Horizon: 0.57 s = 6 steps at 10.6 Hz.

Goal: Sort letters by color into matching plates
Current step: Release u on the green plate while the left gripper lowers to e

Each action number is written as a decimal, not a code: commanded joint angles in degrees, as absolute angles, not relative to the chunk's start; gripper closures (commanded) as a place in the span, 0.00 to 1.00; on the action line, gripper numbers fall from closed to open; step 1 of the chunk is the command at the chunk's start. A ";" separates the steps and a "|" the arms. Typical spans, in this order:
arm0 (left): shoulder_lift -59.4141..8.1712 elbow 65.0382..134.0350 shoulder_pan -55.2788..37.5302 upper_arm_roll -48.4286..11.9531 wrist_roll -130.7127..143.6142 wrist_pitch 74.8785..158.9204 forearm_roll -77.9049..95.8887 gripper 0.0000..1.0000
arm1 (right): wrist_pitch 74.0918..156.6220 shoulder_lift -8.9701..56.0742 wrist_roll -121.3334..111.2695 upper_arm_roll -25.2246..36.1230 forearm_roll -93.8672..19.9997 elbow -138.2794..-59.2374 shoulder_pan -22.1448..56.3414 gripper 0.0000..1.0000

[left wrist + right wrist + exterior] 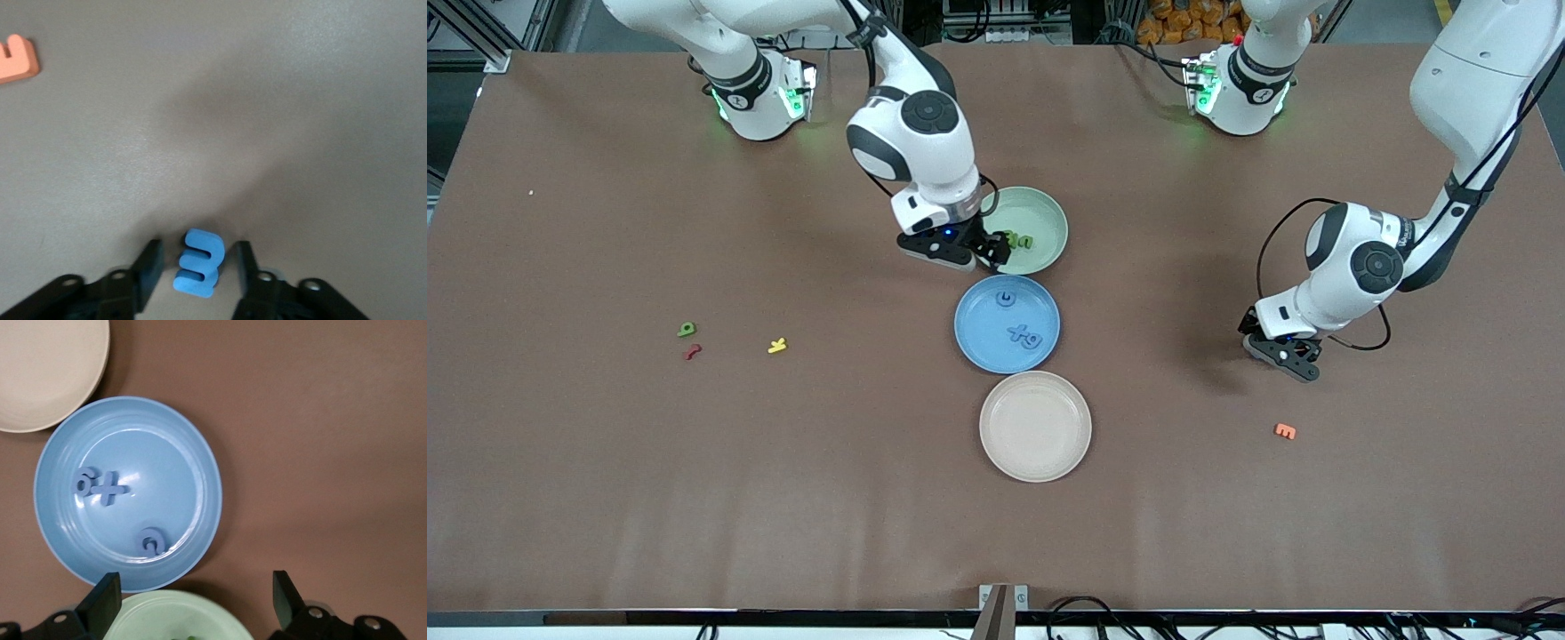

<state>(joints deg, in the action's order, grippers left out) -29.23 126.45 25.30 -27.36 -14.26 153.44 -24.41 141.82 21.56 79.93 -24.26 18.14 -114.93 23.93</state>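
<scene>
Right now the blue plate (1007, 324) sits mid-table with three blue letters (1024, 336) in it, and serves as the landmark. Touching its rim, farther from the front camera, is the green plate (1040, 218) with green letters (1018, 239) inside; the right gripper (983, 253) hangs over that plate's near edge, fingers spread wide and grasping nothing. Just nearer the camera than the blue plate lies the beige plate (1035, 426). Well toward the left arm's end of the table, the left gripper (197, 263) is down at the tabletop with a fourth blue letter (197, 263) between its fingers, which stand just beside it with slim gaps showing. An orange letter (1285, 431) lies near it. Toward the right arm's end lie a green letter (687, 330), a red letter (692, 352) and a yellow letter (777, 346).
</scene>
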 commanded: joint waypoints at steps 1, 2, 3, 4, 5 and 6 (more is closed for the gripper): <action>-29.27 127.44 24.87 -27.07 -9.85 154.16 -26.46 1.00 | 141.94 13.21 67.03 -25.75 12.42 -124.42 18.74 0.00; -29.09 127.53 24.61 -26.98 -9.58 154.07 -26.46 1.00 | 142.29 9.79 60.71 -25.66 9.96 -128.19 16.46 0.00; -28.92 127.53 24.52 -26.98 -8.62 153.99 -26.46 1.00 | 141.86 7.67 54.38 -25.58 6.45 -130.06 14.17 0.00; -28.39 127.44 24.52 -27.07 -7.57 153.81 -26.46 1.00 | 141.51 6.52 49.27 -25.49 4.59 -131.21 11.98 0.00; -27.78 127.18 24.00 -27.16 -6.17 153.63 -26.46 1.00 | 141.33 5.81 44.52 -25.31 3.44 -132.18 9.52 0.00; -27.34 126.66 23.21 -27.25 -4.33 153.46 -26.46 1.00 | 141.33 5.19 40.56 -24.09 2.64 -133.23 8.27 0.00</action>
<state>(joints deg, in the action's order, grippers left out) -28.79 126.45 24.96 -27.35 -9.50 153.47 -24.62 141.44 9.26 49.70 -24.46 5.80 -128.86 12.51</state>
